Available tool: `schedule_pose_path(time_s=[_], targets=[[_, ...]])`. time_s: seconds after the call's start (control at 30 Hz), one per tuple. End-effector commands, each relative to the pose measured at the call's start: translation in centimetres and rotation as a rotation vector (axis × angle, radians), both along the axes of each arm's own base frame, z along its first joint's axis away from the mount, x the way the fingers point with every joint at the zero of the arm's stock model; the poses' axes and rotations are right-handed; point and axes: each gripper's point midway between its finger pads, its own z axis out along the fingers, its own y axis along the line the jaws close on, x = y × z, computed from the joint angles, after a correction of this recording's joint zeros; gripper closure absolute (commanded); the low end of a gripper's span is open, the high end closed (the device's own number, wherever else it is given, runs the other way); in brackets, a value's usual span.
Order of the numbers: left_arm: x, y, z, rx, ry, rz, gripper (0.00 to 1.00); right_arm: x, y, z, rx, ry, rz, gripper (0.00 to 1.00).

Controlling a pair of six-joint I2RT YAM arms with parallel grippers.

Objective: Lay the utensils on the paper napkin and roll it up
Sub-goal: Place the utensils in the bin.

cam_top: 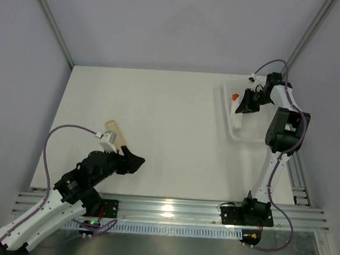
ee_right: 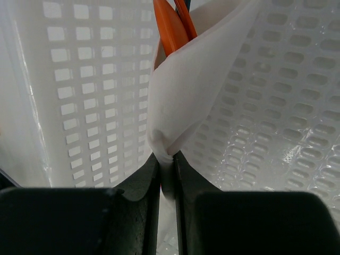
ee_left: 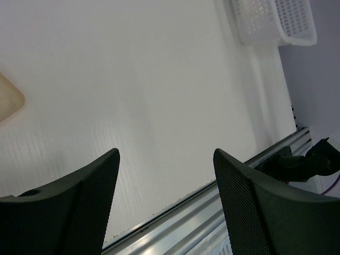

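Two arms, two very different jobs right now. Up front, the left gripper (ee_left: 166,153) hangs low over the table (cam_top: 171,116), well apart from the basket (cam_top: 235,135). Its jaws are spread wide with nothing between them. The pale tan stick (cam_top: 111,128) lies flat on the table just beside that gripper, on the side away from the basket, and nothing is touching it. My guess is the gripper is just waiting open, though the stick isn't in the napkin.

Further back, the right gripper (ee_right: 166,159) reaches down inside the basket, jaws squeezed nearly together on a pinch of the paper napkin (ee_right: 186,90). The napkin is wrapped into a loose cone-ish bundle held between the fingers, and the orange pieces poke out of its top. Pinching it around the middle probably keeps the wrap from springing open. I can't tell whether the bundle rests on the basket floor or hangs clear of it. As I read it, at least two utensils are wrapped and the stick is left out.
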Motion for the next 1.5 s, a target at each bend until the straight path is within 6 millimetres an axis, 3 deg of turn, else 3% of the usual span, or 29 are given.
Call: schedule_pose_path(time_s=[0.0, 0.23, 0.7, 1.17, 1.47], targets=[[0.5, -0.2, 2.4, -0.027, -0.049, 0.004, 0.27, 1.3, -0.6, 0.0, -0.012, -0.040, -0.016, 0.96], [0.7, -0.3, 2.8, -0.022, -0.048, 0.008, 0.28, 2.2, -1.1, -1.1, -0.011, -0.033, -0.018, 0.96], [0.9, -1.0, 2.7, -0.039, -0.039, -0.006, 0.30, 3.0, -1.6, -2.1, -0.018, -0.028, -0.059, 0.83], [1.0, -1.1, 2.6, -0.040, -0.036, -0.005, 0.30, 3.2, -1.9, -2.3, -0.043, -0.027, -0.081, 0.45], [0.9, -1.1, 2.6, -0.046, -0.036, -0.007, 0.30, 3.3, -2.1, -1.3, -0.068, -0.061, -0.095, 0.35]])
